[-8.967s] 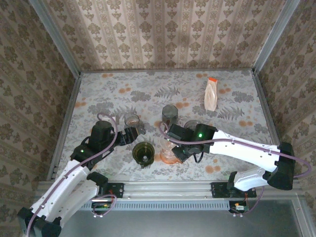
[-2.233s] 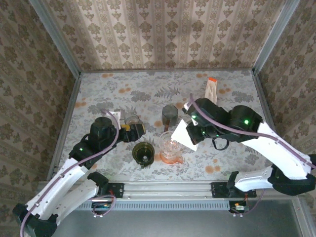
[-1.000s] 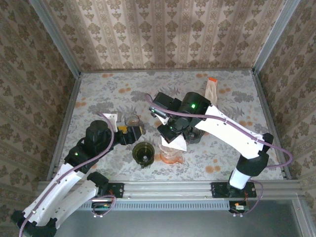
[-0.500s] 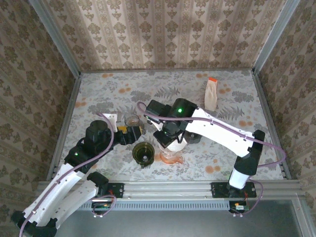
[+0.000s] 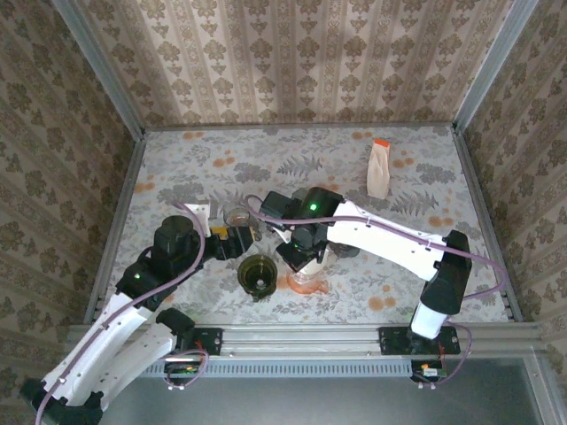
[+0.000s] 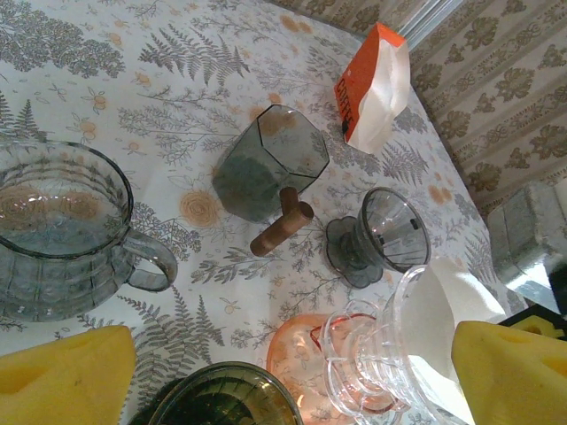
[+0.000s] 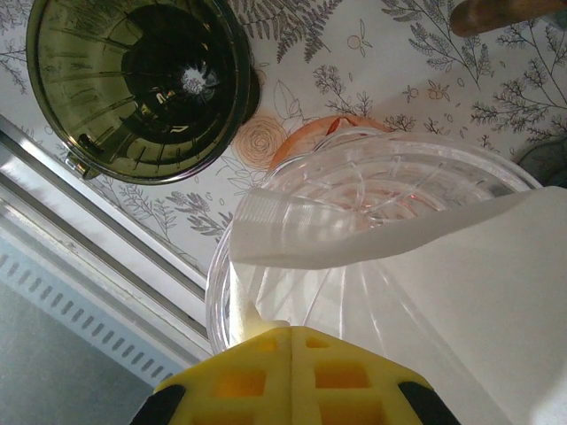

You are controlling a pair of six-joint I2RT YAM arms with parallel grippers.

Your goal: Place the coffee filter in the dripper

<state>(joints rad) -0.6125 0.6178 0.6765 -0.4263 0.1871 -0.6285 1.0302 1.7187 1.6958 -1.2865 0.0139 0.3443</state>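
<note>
Your right jaws are pressed together on an edge of the white coffee filter (image 7: pixel 496 266); it lies tilted across the mouth of the clear glass dripper (image 7: pixel 372 156), partly inside; your left jaws stand spread, empty, near the glass jug (image 6: pixel 53 232).

Fern-and-flower tablecloth (image 5: pixel 190 164) underneath, damask wallpaper (image 5: pixel 292 53) all round. Near the front rail (image 5: pixel 301 339), an olive-green glass cup (image 5: pixel 258 274), mouth up. Just behind it and a little left, a clear ribbed glass jug (image 6: pixel 58 230) with a handle. Further back, a smoky-grey glass cup (image 6: pixel 266 164) with a wooden handle, near a small grey dripper (image 6: pixel 381 235). Far back right, a white packet (image 5: pixel 378 168) with an orange top.
</note>
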